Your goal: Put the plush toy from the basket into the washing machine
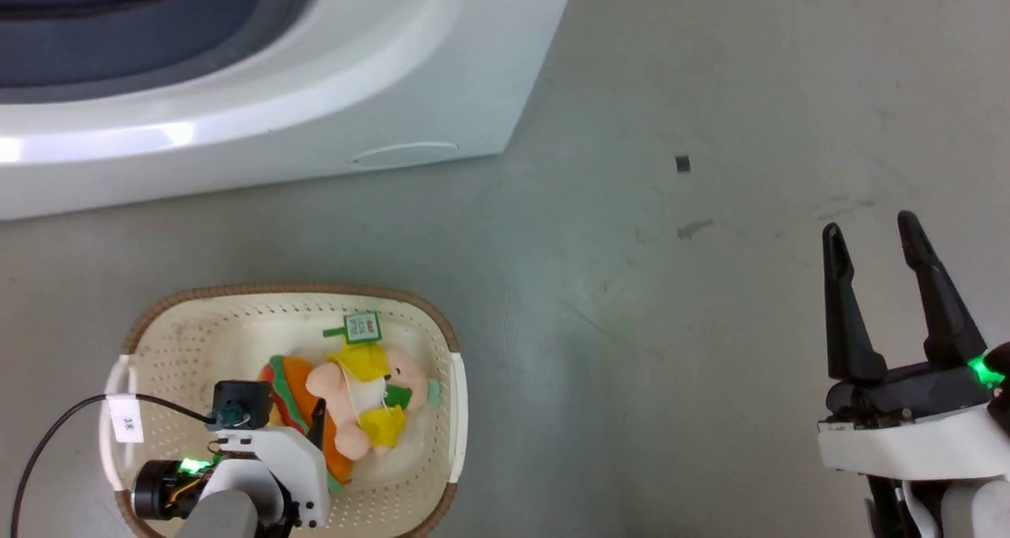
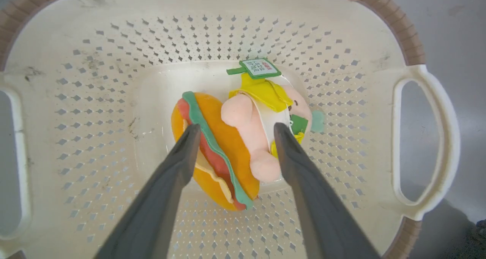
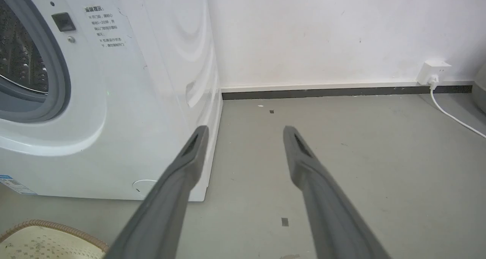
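Left claw [image 2: 236, 127] points down into the one basket [image 2: 341, 35], spread wide over the two plush toys [image 2: 228, 137], which lie on the basket's bottom. Right claw [image 1: 868, 226] hovers over the floor [image 1: 631, 325], parted and empty, well apart from the basket, with the washing machine [image 1: 316, 88] just beyond.

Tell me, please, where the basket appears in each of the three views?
Head view: the basket at lower left, on the floor before the washing machine.
Left wrist view: central, seen from above, the plush toys inside.
Right wrist view: one corner at bottom left.
Shared landmark: its brown braided rim.
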